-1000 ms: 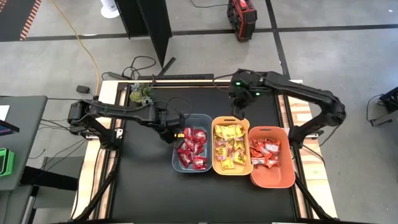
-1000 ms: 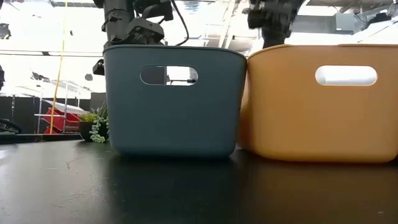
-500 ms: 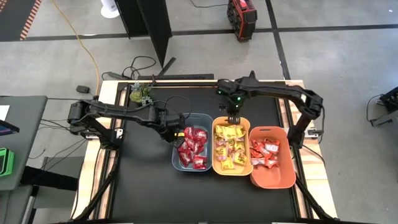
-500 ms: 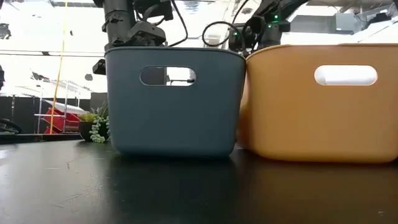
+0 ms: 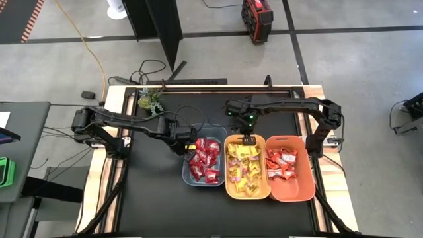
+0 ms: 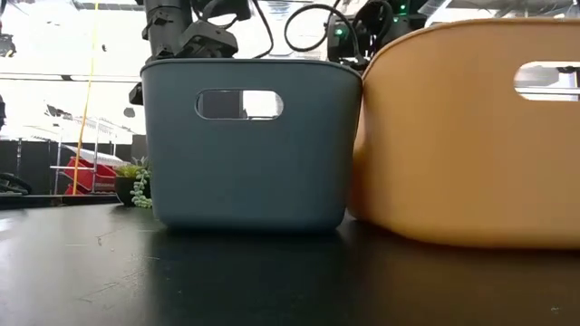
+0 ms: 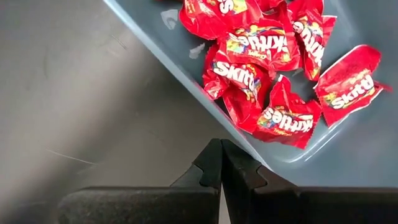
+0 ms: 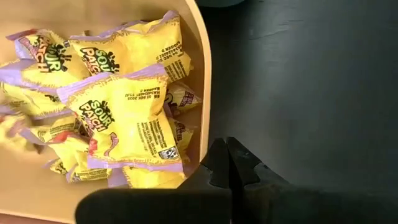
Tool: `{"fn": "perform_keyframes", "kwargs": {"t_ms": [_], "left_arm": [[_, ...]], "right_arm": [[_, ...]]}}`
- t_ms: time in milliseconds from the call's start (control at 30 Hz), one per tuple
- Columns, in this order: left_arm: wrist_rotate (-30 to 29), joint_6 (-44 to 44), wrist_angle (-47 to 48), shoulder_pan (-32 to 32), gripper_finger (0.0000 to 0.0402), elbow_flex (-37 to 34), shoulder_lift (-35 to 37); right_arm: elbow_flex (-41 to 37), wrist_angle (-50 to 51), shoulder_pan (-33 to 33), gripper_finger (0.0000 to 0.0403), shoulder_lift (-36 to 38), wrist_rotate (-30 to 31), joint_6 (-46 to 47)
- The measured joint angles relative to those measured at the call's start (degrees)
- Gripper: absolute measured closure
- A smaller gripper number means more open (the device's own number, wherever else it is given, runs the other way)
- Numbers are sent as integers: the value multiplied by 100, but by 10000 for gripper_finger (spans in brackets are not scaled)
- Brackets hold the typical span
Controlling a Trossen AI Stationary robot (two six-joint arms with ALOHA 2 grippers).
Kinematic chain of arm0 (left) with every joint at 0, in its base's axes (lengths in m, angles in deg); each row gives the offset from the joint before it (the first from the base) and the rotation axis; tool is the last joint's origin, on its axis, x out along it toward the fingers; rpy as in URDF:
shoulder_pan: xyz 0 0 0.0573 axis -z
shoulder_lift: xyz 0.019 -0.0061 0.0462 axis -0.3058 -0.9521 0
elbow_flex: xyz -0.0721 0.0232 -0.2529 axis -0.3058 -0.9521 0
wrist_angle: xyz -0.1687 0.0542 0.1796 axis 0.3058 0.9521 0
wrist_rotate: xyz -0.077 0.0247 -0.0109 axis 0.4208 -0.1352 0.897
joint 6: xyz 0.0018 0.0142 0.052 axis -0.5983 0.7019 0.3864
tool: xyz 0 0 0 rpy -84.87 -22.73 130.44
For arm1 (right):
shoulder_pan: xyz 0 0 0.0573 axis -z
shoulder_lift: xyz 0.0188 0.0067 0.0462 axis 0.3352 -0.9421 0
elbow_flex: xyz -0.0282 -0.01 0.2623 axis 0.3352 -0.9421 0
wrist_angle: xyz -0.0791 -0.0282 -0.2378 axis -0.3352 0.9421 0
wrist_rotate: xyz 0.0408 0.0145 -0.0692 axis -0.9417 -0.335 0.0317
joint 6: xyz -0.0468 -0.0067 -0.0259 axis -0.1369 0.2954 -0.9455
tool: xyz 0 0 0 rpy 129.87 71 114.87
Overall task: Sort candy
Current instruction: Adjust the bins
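Observation:
Three bins stand side by side. A blue-grey bin (image 5: 185, 170) holds deep red candy (image 7: 261, 56). The yellow bin (image 5: 227, 180) holds yellow candy (image 8: 118, 106), and the orange bin (image 5: 292, 190) holds orange-red candy (image 5: 283, 164). My left gripper (image 5: 186, 143) is shut at the blue-grey bin's far left rim, pointing steeply down. Shut as well, my right gripper (image 5: 250, 137) sits at the yellow bin's far rim, just outside it. The low view shows the blue-grey bin (image 6: 249, 145) and yellow bin (image 6: 471, 136) from the side, with both arms behind them. My left gripper (image 7: 221, 149) has its shut fingertips at the outer edge of the blue-grey bin's rim (image 7: 244, 142), near the far left corner, coming from above. I cannot tell whether they touch it. My right gripper (image 8: 227, 146) sets its shut fingertips against the outer side of the yellow bin's far rim (image 8: 205, 134), coming from above and pointing down. The bin stands flat on the table.
A small green plant sprig (image 5: 149, 99) stands at the table's far left corner. Bare black table top (image 5: 152, 198) lies left of the bins and in front of them. Cables trail on the table behind the left arm.
My right gripper has come down and toward the table's near edge, rolling its wrist, onto the yellow bin's far rim. The yellow bin has slid toward the near edge and now sticks out in front of the blue-grey bin.

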Motion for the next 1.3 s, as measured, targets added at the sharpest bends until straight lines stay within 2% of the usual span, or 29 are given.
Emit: {"fn": "perform_keyframes", "kwargs": {"t_ms": [333, 500, 933, 1167, 1300], "left_arm": [[186, -111, -3, 300, 401, 2, 0], [111, -148, 13, 309, 401, 2, 0], [-7, -60, 17, 303, 401, 0, 0], [-35, -101, 11, 303, 401, 2, 0], [-43, -149, 23, 303, 401, 0, 0]], "right_arm": [[0, -125, -84, 403, 0, 37, 379], [0, -771, 77, 403, 0, 147, 392], [4, -2708, 161, 403, -174, 173, -379], [0, -2876, 39, 403, -741, 200, -342], [-3, -2817, -104, 403, -751, 201, -339]]}}
